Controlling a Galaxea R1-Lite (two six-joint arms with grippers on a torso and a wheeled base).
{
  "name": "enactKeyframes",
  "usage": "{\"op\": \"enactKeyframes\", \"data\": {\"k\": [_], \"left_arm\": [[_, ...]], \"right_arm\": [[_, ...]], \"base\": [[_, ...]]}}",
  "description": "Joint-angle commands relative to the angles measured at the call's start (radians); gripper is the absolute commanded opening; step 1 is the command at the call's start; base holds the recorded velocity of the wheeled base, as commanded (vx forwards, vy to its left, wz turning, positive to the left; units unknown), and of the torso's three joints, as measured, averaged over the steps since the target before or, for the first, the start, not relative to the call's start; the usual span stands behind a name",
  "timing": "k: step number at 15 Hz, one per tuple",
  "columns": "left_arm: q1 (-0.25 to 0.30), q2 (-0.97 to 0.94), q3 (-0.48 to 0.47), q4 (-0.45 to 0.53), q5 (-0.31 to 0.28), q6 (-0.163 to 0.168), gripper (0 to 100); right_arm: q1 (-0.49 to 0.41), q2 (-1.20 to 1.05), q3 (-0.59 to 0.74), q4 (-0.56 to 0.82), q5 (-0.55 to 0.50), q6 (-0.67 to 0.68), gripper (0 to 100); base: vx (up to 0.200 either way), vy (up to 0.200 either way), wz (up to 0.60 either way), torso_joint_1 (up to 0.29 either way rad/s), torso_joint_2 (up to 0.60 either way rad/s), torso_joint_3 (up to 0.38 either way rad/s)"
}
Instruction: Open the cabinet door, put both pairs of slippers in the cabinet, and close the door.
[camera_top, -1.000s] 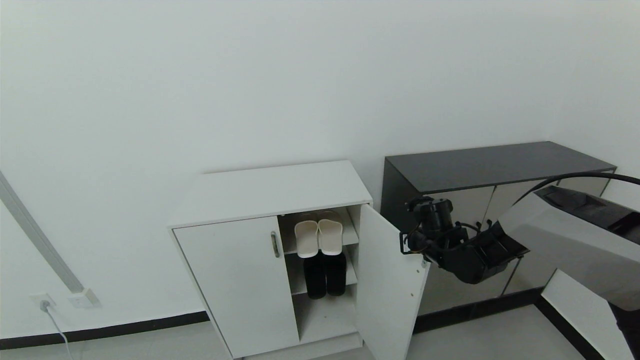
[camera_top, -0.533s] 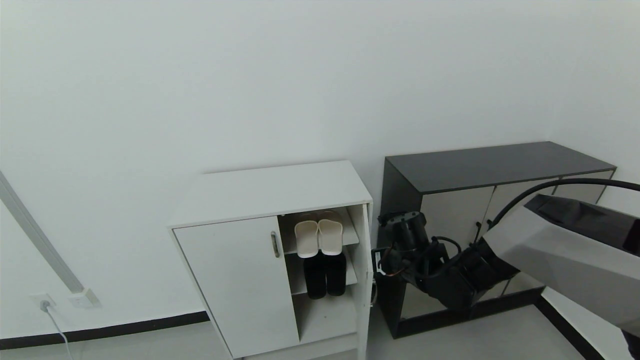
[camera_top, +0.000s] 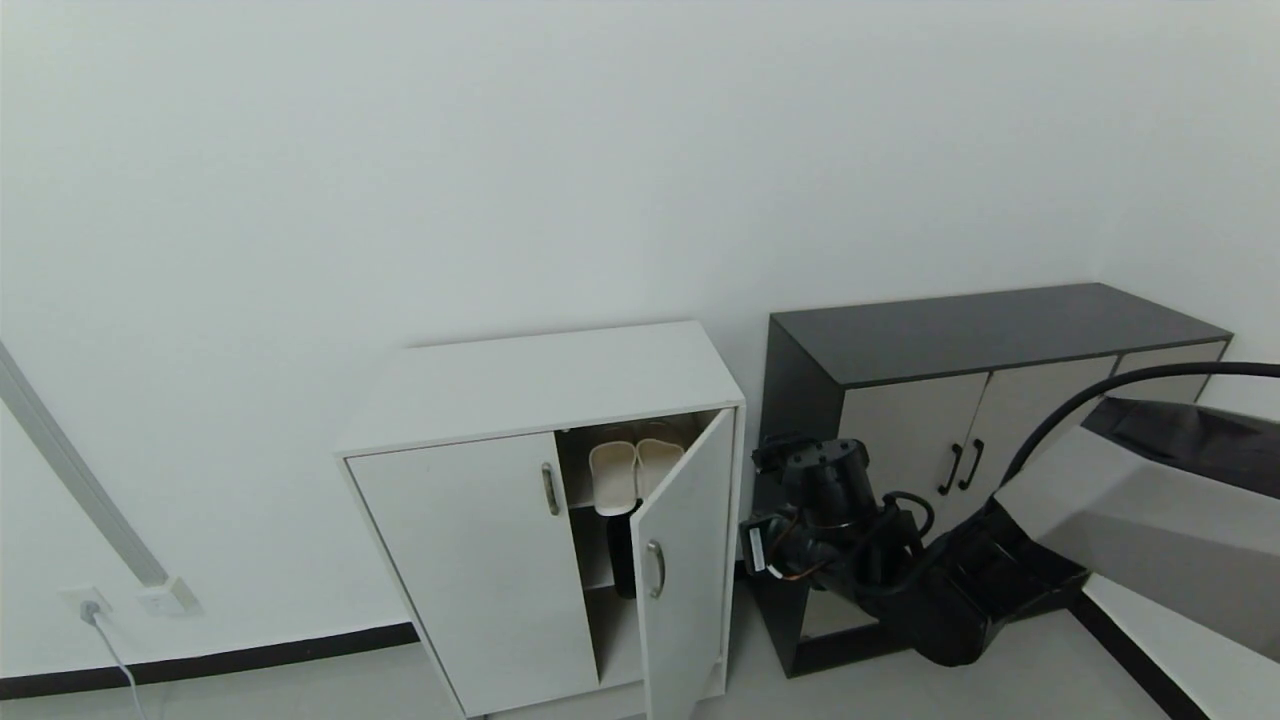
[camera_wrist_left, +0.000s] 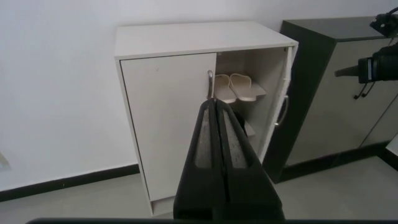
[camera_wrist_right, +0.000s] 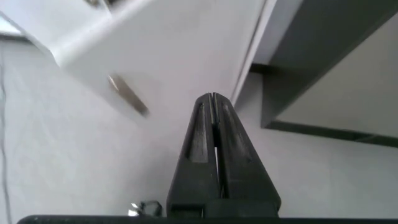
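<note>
Here, the white cabinet (camera_top: 540, 385) is seen standing against the wall. Its left door (camera_top: 470, 560) is shut, and its right door (camera_top: 685, 560) is swung out to about half open. On the upper shelf the beige slippers (camera_top: 620, 475) are laid side by side. On the shelf below them the black slippers (camera_top: 622, 550) are placed. Only a narrow part of this pair is seen, because the rest is hidden behind the right door. Both pairs are thus found inside the cabinet.

The right gripper (camera_wrist_right: 214, 98) is held low at the outer side of the right door, near the handle (camera_wrist_right: 127, 94) but apart from it. Its fingers (camera_wrist_right: 200, 124) are pressed together and nothing is held between them. Whether the tips touch the door face cannot be told. The right arm (camera_top: 900, 570) is seen in front of the dark cabinet (camera_top: 980, 330), which stands just beside the white one on the right.

The left gripper (camera_wrist_left: 214, 104) is held in front of the white cabinet, well apart from it. It is pointed toward the gap between the two doors. Its fingers are also closed on each other, with nothing in them.

A wall socket (camera_top: 85, 603) with a cable (camera_top: 118, 660) plugged in is seen low on the wall, to the left of the white cabinet.
</note>
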Motion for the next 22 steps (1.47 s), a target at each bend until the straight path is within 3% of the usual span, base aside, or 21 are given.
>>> {"op": "enactKeyframes", "data": {"k": [1, 7, 13, 22], "left_arm": [[0.000, 0.001, -0.001, 0.000, 0.000, 0.000, 0], [0.000, 0.001, -0.001, 0.000, 0.000, 0.000, 0], [0.000, 0.001, -0.001, 0.000, 0.000, 0.000, 0], [0.000, 0.001, -0.001, 0.000, 0.000, 0.000, 0]], "right_arm": [[0.005, -0.028, 0.025, -0.002, 0.002, -0.003, 0], [0.009, -0.031, 0.058, -0.034, 0.004, -0.001, 0], [0.009, -0.031, 0.059, -0.043, 0.031, 0.002, 0], [0.009, -0.031, 0.228, -0.246, 0.025, -0.004, 0]], "base": [[0.000, 0.000, 0.00, 0.000, 0.00, 0.000], [0.000, 0.000, 0.00, 0.000, 0.00, 0.000], [0.000, 0.000, 0.60, 0.003, 0.00, 0.003], [0.000, 0.000, 0.00, 0.000, 0.00, 0.000]]}}
